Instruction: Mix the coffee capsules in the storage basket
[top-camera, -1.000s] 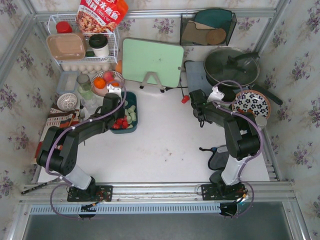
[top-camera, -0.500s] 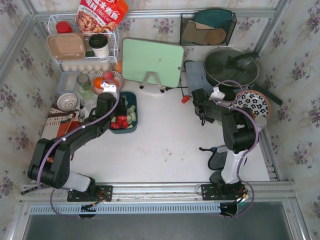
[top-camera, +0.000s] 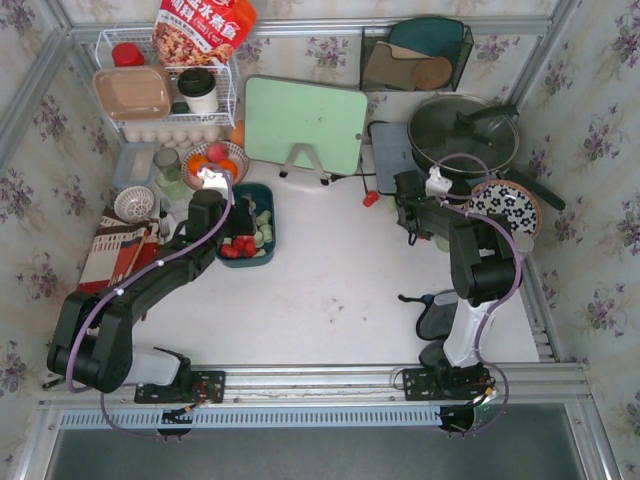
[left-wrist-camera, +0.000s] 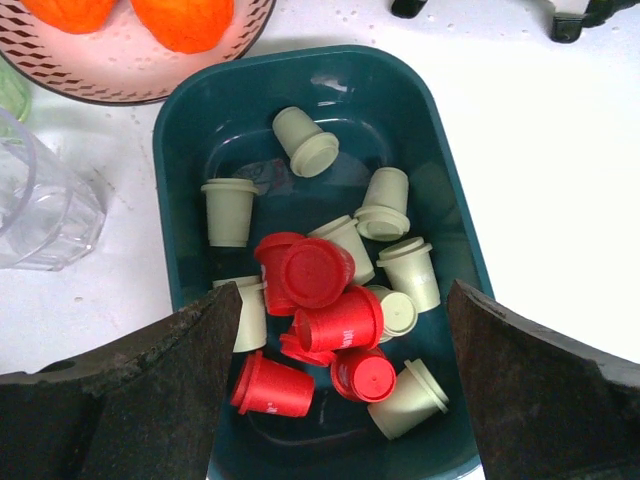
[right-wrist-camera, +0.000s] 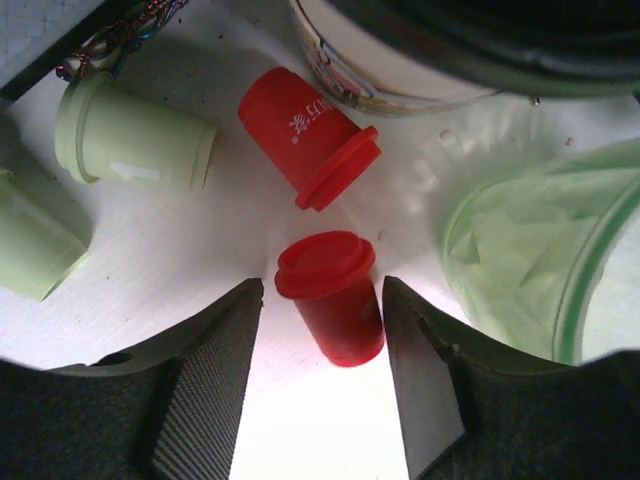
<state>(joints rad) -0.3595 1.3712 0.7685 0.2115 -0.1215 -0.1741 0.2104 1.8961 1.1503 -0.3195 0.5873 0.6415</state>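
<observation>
Coffee capsules (left-wrist-camera: 318, 272) jumbled in the storage basket (left-wrist-camera: 172, 150), directly beneath the left claw (left-wrist-camera: 342, 300). Reds bunched under the gap between its fingers (left-wrist-camera: 150, 380), pale greens scattered ahead and to either side. Left claw spread wide, gripping nothing, poised over the near end of the tub. Ahead and to its left, a fruit bowl (left-wrist-camera: 100, 85) with oranges (left-wrist-camera: 185, 15); to its left, a clear glass (left-wrist-camera: 40, 215) just beside the basket.

Outside the basket, more capsules on the table (right-wrist-camera: 250, 240) at the right claw (right-wrist-camera: 322, 290). Lone red capsule (right-wrist-camera: 335, 310) between its fingers, rim end forward. Claw open, narrowly bracketing it, slivers of table showing on both sides. Just ahead, a second red capsule (right-wrist-camera: 305, 145) on its side. Ahead-left, a pale green capsule (right-wrist-camera: 135, 140). To the right, a translucent green container (right-wrist-camera: 530, 250).
</observation>
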